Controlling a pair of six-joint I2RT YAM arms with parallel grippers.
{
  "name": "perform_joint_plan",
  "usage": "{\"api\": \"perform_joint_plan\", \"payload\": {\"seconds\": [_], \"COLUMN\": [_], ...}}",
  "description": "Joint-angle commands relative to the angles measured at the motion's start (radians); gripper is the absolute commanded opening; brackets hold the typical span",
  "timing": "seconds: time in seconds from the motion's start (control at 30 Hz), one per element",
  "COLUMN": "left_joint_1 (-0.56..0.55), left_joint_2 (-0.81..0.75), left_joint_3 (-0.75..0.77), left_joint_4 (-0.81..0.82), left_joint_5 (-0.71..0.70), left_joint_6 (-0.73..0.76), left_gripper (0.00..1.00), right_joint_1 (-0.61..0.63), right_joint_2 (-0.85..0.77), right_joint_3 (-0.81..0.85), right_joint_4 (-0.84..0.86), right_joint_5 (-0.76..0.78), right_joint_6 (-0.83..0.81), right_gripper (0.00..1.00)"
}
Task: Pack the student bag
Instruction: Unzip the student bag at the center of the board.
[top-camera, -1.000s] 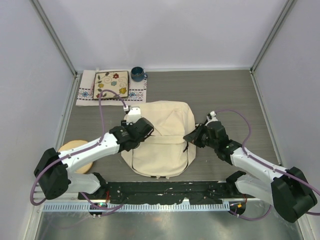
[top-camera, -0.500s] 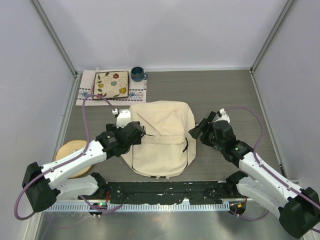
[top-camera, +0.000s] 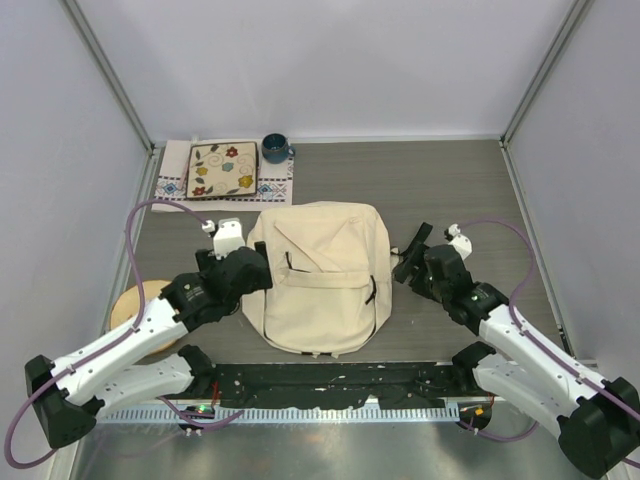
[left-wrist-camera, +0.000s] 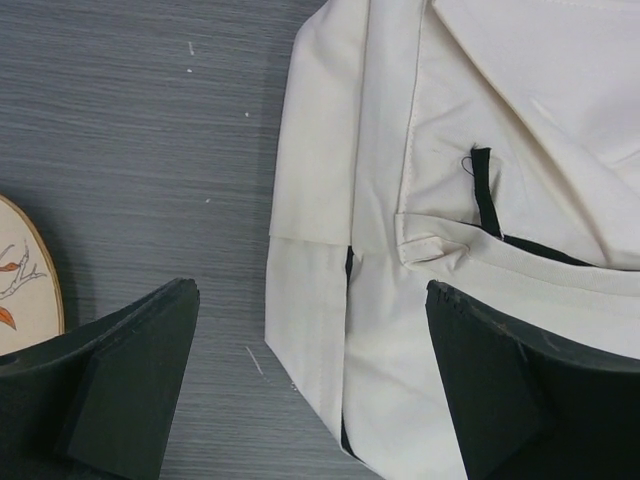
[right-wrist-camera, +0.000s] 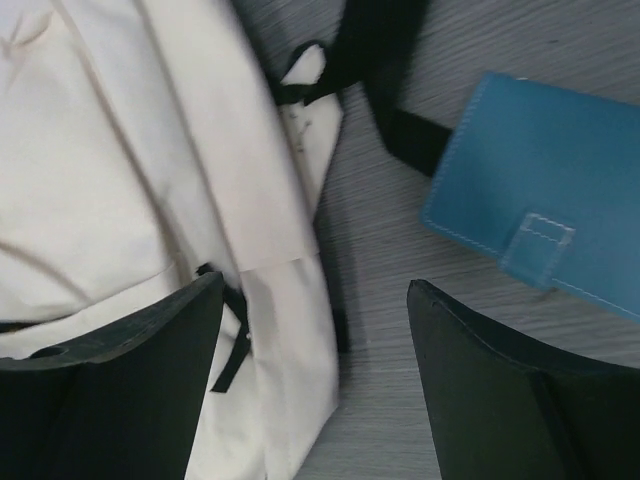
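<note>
On the grey worktop (top-camera: 450, 190), midway between the two arms, we see the student bag (top-camera: 318, 275) lying flat with its front pocket facing up. Its near edge sits close to the black rail at the arms' bases.

Our left end effector (left-wrist-camera: 310, 340) is at the bag's left edge. In the left wrist view its two black fingers (left-wrist-camera: 130, 380) are spread wide, with one over bare worktop and the other over the cream fabric. Nothing is caught between them. We cannot tell whether they touch the surface. A short black loop (left-wrist-camera: 485, 190) shows at the seam of the bag's pocket.

Our right end effector (right-wrist-camera: 310, 300) is at the bag's right edge with its jaws apart and nothing in them. In that wrist view one finger is over the bag's side and the other over the worktop. A black strap (right-wrist-camera: 385, 90) trails out from the bag there. Just beside the strap lies a blue case (right-wrist-camera: 540, 200) with a stitched tab, flat on the worktop and apart from the fingers.

Near the left arm we see a round tan disc (top-camera: 140, 300), partly covered by the arm. At the far left corner, right up against the bag's far edge, an embroidered cloth (top-camera: 170, 185) carries a floral square (top-camera: 222, 170), and a dark blue mug (top-camera: 275, 150) stands just beside it.
</note>
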Motion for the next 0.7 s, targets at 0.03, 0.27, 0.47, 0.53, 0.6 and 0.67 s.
{"api": "perform_joint_plan", "payload": {"seconds": [0.03, 0.27, 0.47, 0.53, 0.6, 0.67], "left_joint_1": [0.004, 0.004, 0.004, 0.004, 0.004, 0.004], "left_joint_2": [-0.005, 0.019, 0.056, 0.061, 0.059, 0.056], "left_joint_3": [0.018, 0.009, 0.015, 0.015, 0.008, 0.005], "left_joint_4": [0.063, 0.158, 0.17, 0.172, 0.177, 0.178], "left_joint_5": [0.096, 0.222, 0.265, 0.273, 0.282, 0.286], "left_joint_6": [0.032, 0.018, 0.023, 0.023, 0.023, 0.021], "left_gripper": [1.0, 1.0, 1.0, 1.0, 1.0, 1.0], "right_joint_1": [-0.019, -0.195, -0.366, -0.407, -0.433, -0.449], "right_joint_2": [-0.058, -0.098, -0.014, 0.02, 0.034, 0.055], "right_joint_3": [0.083, 0.109, 0.107, 0.104, 0.089, 0.066], "right_joint_4": [-0.205, -0.279, -0.27, -0.262, -0.238, -0.209], "right_joint_5": [0.323, 0.382, 0.293, 0.255, 0.229, 0.196], "right_joint_6": [0.077, 0.031, -0.062, -0.073, -0.079, -0.078], "right_gripper": [0.86, 0.94, 0.97, 0.98, 0.98, 0.98]}}
